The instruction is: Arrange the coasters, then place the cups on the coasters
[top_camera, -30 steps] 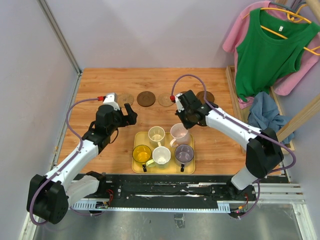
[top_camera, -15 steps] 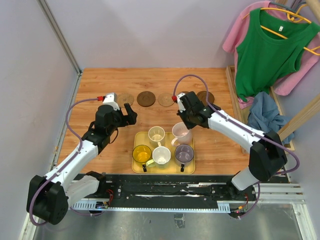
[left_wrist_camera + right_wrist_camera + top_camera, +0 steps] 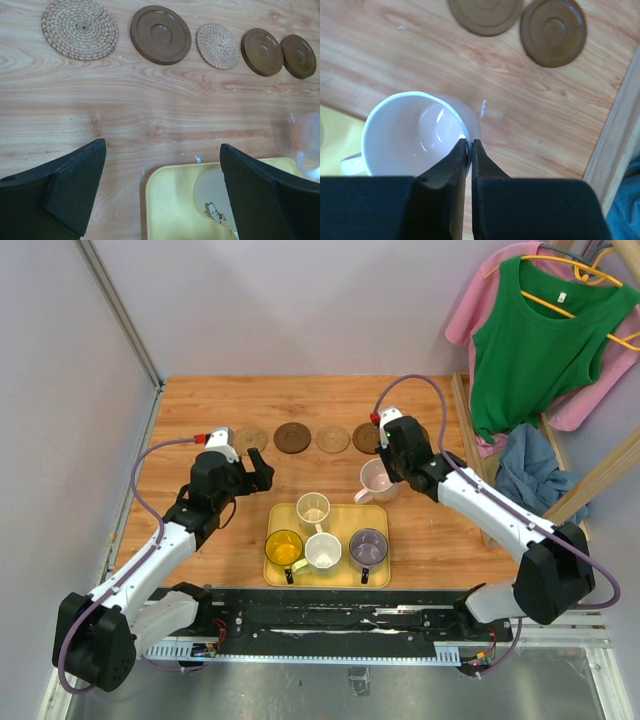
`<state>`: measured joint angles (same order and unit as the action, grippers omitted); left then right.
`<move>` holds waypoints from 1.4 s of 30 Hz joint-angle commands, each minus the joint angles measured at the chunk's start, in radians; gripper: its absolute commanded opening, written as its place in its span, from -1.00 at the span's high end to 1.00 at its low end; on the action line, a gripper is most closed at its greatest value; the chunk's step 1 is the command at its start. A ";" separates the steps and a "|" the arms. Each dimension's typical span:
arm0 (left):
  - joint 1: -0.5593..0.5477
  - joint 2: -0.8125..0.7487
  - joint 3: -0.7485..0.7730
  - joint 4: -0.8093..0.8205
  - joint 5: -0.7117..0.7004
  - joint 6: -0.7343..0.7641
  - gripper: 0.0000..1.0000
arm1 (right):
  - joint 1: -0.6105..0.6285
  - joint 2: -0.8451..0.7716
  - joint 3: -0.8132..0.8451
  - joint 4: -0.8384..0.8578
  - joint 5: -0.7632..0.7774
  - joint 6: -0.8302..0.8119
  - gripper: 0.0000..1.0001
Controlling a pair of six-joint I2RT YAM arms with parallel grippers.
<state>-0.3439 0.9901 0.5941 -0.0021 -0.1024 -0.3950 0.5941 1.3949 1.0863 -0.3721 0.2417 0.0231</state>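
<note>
Pale pink cup (image 3: 410, 131), white inside, rim pinched in right gripper (image 3: 469, 144), by far-right corner of tray (image 3: 345, 517), left gripper (image 3: 162, 150) spread wide.

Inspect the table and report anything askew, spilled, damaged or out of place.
Nothing looks spilled or broken. The coasters are unevenly spaced: the two rightmost brown ones almost touch. The pink cup is off the yellow tray, its rim pinched by the right gripper.

Five coasters (image 3: 160, 34), five cups (image 3: 313, 508)
</note>
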 commanded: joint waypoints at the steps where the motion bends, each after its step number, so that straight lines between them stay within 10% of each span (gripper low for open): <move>1: -0.005 -0.015 -0.014 0.018 0.003 -0.007 -0.99 | -0.099 -0.014 -0.011 0.117 0.005 -0.005 0.99; 26: -0.005 0.014 -0.015 0.028 0.001 -0.008 -0.99 | -0.355 0.076 -0.112 0.124 -0.167 0.106 0.98; 33: -0.006 0.027 -0.017 0.035 0.005 -0.009 -0.99 | -0.355 0.031 -0.131 0.092 -0.130 0.138 -0.08; 42: -0.005 0.036 -0.024 0.050 0.022 -0.014 -0.99 | -0.254 -0.132 -0.143 0.051 0.041 0.219 -0.50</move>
<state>-0.3439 1.0241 0.5819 0.0040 -0.0917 -0.4026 0.2588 1.3624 0.9493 -0.3027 0.1513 0.1822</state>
